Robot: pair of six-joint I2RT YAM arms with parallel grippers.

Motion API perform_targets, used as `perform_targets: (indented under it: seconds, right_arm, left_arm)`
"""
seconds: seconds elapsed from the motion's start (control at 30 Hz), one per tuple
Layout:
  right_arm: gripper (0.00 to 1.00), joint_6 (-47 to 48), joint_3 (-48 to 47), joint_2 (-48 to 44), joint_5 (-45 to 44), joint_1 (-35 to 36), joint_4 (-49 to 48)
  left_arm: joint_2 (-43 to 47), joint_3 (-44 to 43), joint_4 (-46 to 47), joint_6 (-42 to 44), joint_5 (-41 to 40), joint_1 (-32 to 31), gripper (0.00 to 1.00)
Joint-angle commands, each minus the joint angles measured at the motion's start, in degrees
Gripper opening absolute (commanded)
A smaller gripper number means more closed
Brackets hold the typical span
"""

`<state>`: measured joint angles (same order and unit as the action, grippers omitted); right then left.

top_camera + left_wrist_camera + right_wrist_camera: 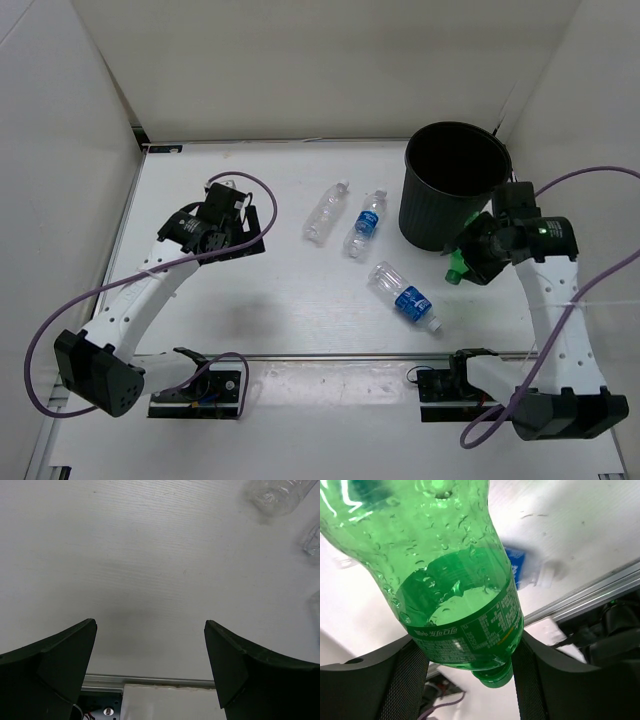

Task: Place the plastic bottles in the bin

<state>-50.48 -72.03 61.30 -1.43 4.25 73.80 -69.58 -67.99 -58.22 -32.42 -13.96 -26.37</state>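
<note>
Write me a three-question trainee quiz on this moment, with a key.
1. Multiple choice: what does the right gripper hold?
A) the green bottle
B) a blue-labelled bottle
C) nothing
2. True or false: the left gripper is shut on a bottle.
3. Fill in: the number of bottles lying on the table is ___.

Key:
1. A. The fingers clamp it on both sides.
2. False. Its jaws stand wide open over bare table.
3. Three: one clear unlabelled bottle and two blue-labelled bottles.
</note>
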Motion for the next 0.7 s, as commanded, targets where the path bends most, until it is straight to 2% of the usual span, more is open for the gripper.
perform_targets:
  seconds: [0.0, 0.1, 0.2, 0.33, 0.4, 0.53, 0.6, 0.67]
  right_arm:
    - [0.00, -4.7, -8.8, -2.2, -0.1, 0.5, 4.9]
    - [0.00, -4.0, -15.4, -0.9, -3.0, 0.5, 2.6]
    - [0.00, -1.0, -24.5, 4.2, -3.5, 0.5, 0.5]
    - [0.00, 3.9, -33.7, 15.1, -3.0, 0.5, -4.0]
    - [0.00, 5.1, -41.4, 22.0, -2.3, 0.0, -4.0]
    - [0.00, 7.1, -51.1, 31.7, 0.4, -1.3, -4.6]
    - [0.07, 7.1, -52.9, 34.8, 1.1, -1.8, -4.6]
    - [0.42, 7.1, -53.0, 34.9, 1.1, -2.3, -4.6]
  left_arm:
    - [1.6, 0.1, 1.7, -0.3, 1.6, 0.2, 1.00]
    - [1.1, 0.1, 1.7, -0.3, 2.1, 0.2, 1.00]
    - [1.1, 0.1, 1.7, -0.3, 2.1, 0.2, 1.00]
    - [0.6, -0.6, 1.7, -0.3, 2.1, 0.2, 1.00]
    - [0.0, -1.1, 1.7, -0.3, 2.1, 0.2, 1.00]
    - [-0.6, -2.9, 1.2, 0.3, 2.1, 0.2, 1.00]
    - [-1.1, -3.6, 0.7, 0.3, 2.1, 0.2, 1.00]
    - [-1.1, -4.2, 0.6, 1.0, 2.1, 0.2, 1.00]
